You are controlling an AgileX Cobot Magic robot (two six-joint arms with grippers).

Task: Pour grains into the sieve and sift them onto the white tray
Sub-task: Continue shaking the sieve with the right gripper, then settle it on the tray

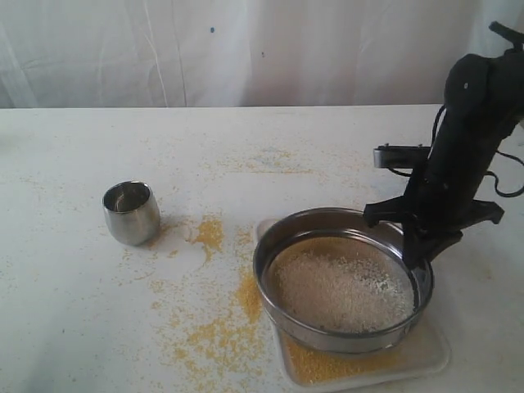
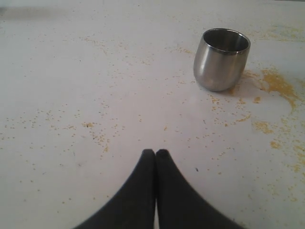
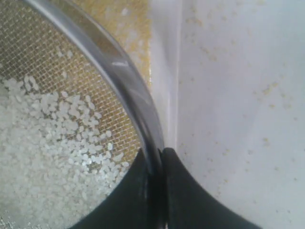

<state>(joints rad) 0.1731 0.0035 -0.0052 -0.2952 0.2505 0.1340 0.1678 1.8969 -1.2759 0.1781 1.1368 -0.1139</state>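
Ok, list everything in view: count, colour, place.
steel cup: one, silver, upright on the table, left of the sieve
sieve: one, steel with grey mesh, over the white tray
white tray: one, white, under the sieve
coarse grains: a heap, whitish, in the sieve
fine meal: scattered, yellow, on the tray and spilled across the table
table: one, white, under everything
backdrop: one, white, behind the table
left claw: one, black, shut, empty, near the cup
right claw: one, black, clamped on the sieve rim
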